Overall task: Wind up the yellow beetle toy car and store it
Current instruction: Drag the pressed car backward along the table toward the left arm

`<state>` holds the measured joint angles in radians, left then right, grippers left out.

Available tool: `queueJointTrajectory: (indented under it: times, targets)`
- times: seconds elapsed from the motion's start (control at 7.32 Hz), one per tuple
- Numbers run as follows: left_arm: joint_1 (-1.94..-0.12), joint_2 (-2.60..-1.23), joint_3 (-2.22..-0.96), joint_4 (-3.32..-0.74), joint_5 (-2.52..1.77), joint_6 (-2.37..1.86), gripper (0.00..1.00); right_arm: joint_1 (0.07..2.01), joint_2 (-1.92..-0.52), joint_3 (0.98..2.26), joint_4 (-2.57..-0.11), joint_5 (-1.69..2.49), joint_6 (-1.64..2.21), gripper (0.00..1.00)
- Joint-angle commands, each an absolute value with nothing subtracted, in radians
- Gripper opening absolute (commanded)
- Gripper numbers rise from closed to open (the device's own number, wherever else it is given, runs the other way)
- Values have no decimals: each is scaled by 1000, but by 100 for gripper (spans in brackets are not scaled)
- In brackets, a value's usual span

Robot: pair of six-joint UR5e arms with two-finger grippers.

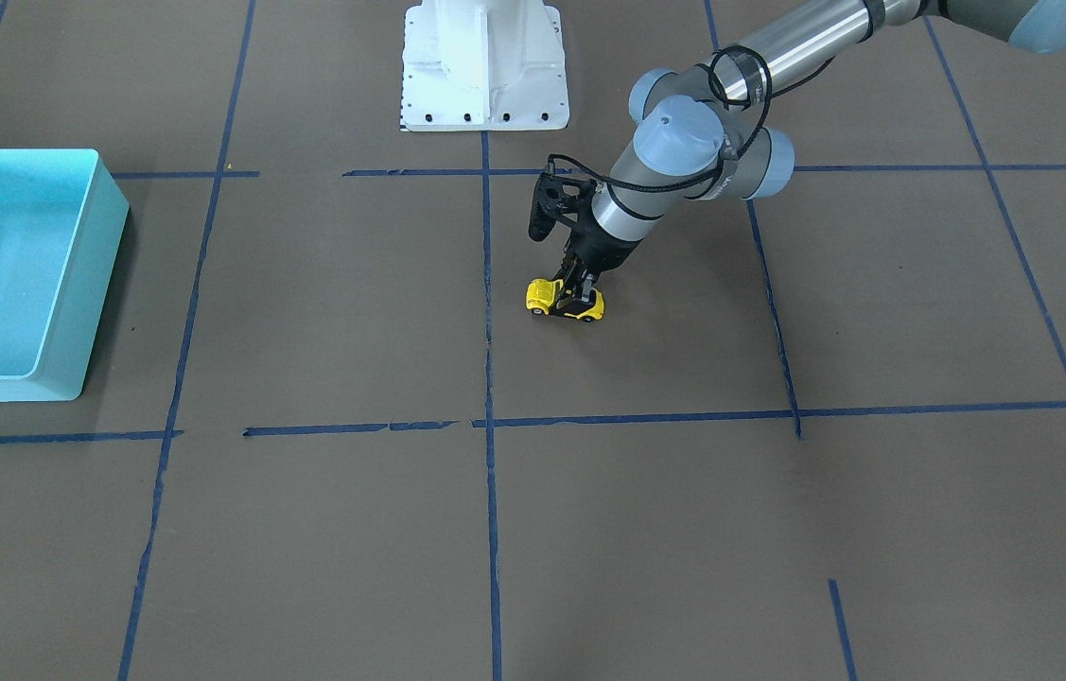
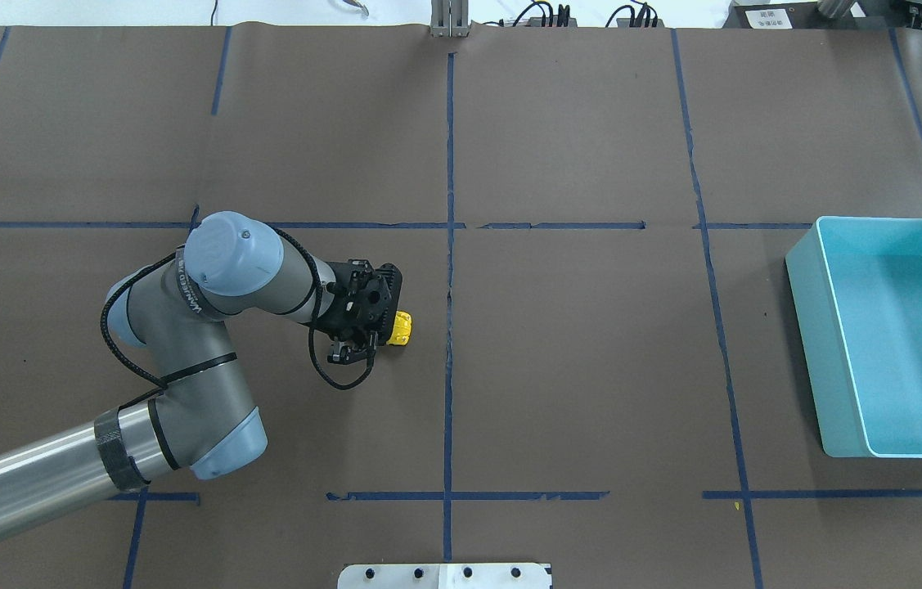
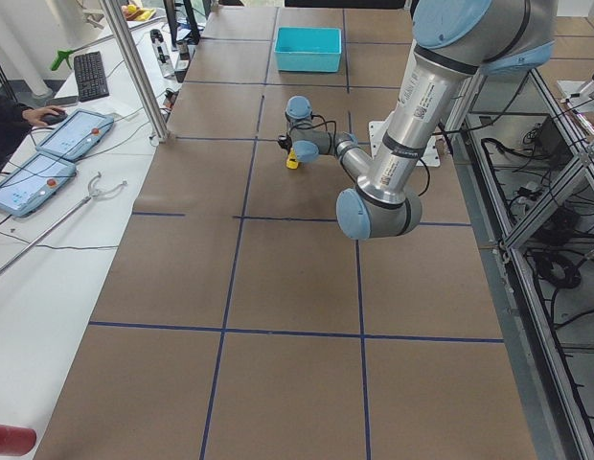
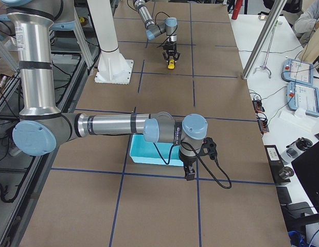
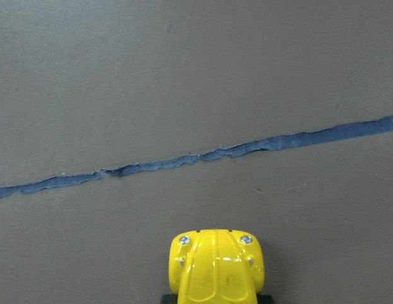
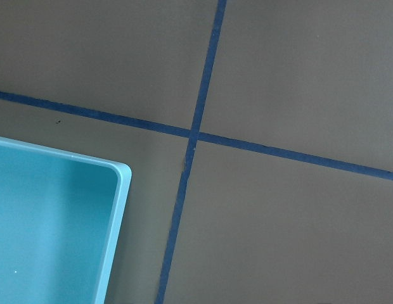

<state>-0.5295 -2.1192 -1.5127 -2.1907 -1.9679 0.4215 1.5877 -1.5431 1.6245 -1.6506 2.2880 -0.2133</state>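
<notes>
Yellow beetle toy car [image 1: 544,296] sits on table [image 1: 665,530], clamped by the left pincer [image 1: 579,289].

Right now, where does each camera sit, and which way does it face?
Front-facing: across the table, faces the robot's base; shows left arm, left gripper at the yellow beetle toy car.
Overhead: behind the robot, looks down; left arm, turquoise bin.
Exterior left: table's end; left arm near.
Exterior right: opposite end; right arm near, right gripper by the bin.
Left wrist: down on the car; fingers unclear.
Right wrist: down on the bin's corner; no robot part.
Shared: front-facing and overhead both show car and bin.
</notes>
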Motion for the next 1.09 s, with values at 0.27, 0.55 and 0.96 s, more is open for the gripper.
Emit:
queueJointTrajectory:
  times: [0.27, 0.55, 0.96]
  targets:
    - [-551, -2045, -1520, -2287, -2008, 420, 0, 1588, -1543, 1624, -1651, 2287, -213, 100]
    - [-569, -2017, -1522, -2327, -2038, 420, 0, 1588, -1543, 1624, -1651, 2287, -213, 100]
    - [-598, -1947, -1523, -2405, -2065, 420, 4, 1588, -1548, 1624, -1651, 2289, -213, 100]
